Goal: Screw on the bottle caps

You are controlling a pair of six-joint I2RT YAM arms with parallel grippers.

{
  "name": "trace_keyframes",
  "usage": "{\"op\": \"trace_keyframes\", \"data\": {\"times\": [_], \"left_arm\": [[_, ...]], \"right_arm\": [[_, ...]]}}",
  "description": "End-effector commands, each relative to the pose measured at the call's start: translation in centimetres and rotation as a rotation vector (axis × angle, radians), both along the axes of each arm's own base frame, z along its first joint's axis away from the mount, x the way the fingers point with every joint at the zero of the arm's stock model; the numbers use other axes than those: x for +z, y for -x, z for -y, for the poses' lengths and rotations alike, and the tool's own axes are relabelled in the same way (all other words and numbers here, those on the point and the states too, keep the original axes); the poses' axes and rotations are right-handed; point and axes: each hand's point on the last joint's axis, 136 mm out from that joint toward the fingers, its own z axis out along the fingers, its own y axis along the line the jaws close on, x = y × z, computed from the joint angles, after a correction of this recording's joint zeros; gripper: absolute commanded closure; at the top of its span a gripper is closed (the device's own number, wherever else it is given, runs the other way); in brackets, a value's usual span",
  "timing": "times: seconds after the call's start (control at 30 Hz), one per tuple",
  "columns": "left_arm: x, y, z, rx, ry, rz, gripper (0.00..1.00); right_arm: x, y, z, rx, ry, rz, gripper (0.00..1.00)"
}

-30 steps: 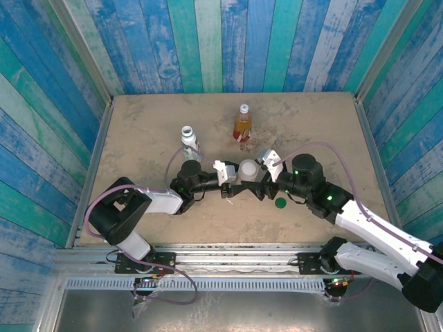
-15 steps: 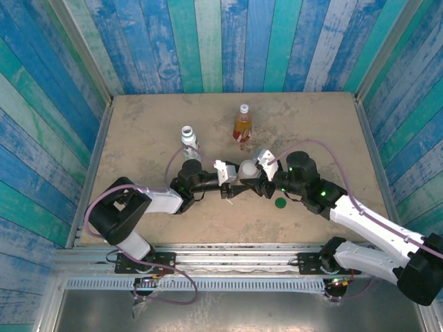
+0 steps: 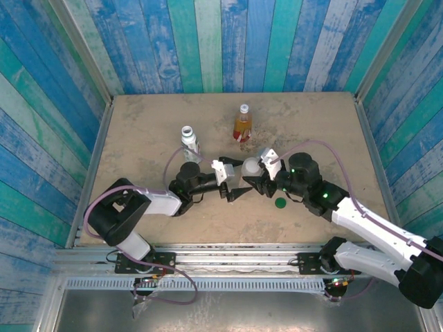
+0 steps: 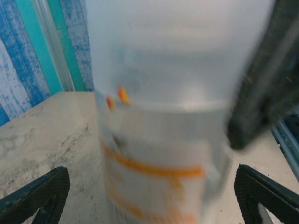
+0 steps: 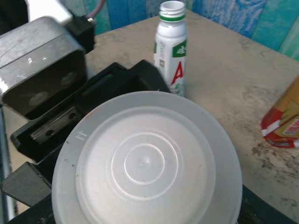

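Near the middle of the worktop [image 3: 138, 124], the overhead view shows the wide whitish cap [image 3: 250, 166] between the two tools, which face each other from left and right. The left tool [image 3: 237, 176] stands wide, with one finger on the far side of the cap, the other on the near side, and both apart from it. The right tool [image 3: 253, 171] is closed around the cap. A dark green cap [image 3: 280, 203] lies flat on the worktop just beside the right tool, on the side toward the near edge. A white bottle [image 3: 188, 142] stands upright left of the middle. An amber bottle [image 3: 242, 126], pale at its top, stands upright toward the far edge.

From the left wrist, the picture is blurred. The clear bottle [image 4: 154, 182] with its orange label stands upright on the worktop under the whitish cap [image 4: 177, 51]. The left tool's two dark fingertips [image 4: 42, 191] show at the lower corners, well clear of the bottle on either side. One dark finger [image 4: 259, 84] of the right tool lies against the cap's right side.

From the right wrist, the cap's ringed top [image 5: 147, 163] is seen from above. The white bottle [image 5: 171, 51] stands behind it with its mouth open and a green ring below the rim. The amber bottle's red label [image 5: 282, 119] is at the right edge.
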Motion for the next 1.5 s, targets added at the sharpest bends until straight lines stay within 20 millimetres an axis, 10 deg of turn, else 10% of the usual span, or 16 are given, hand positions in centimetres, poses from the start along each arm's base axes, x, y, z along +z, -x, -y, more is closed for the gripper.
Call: {"op": "trace_keyframes", "data": {"times": [0.0, 0.63, 0.97, 1.47], "left_arm": [[1.4, -0.3, -2.0, 0.102, 0.036, 0.028, 0.06], [-1.9, 2.0, -11.0, 0.415, 0.016, -0.105, 0.06], [-1.4, 1.9, -11.0, 0.417, 0.031, -0.087, 0.06], [-1.7, 1.8, -10.6, 0.402, -0.003, -0.078, 0.06]], "right_arm": [[0.9, -1.7, 1.0, -0.099, -0.032, 0.051, 0.54], [-3.2, -12.4, -7.4, -0.11, 0.018, 0.085, 0.53], [-5.5, -17.6, -11.0, -0.144, -0.032, 0.03, 0.51], [-8.3, -18.7, -11.7, -0.132, 0.003, -0.045, 0.47]]}}
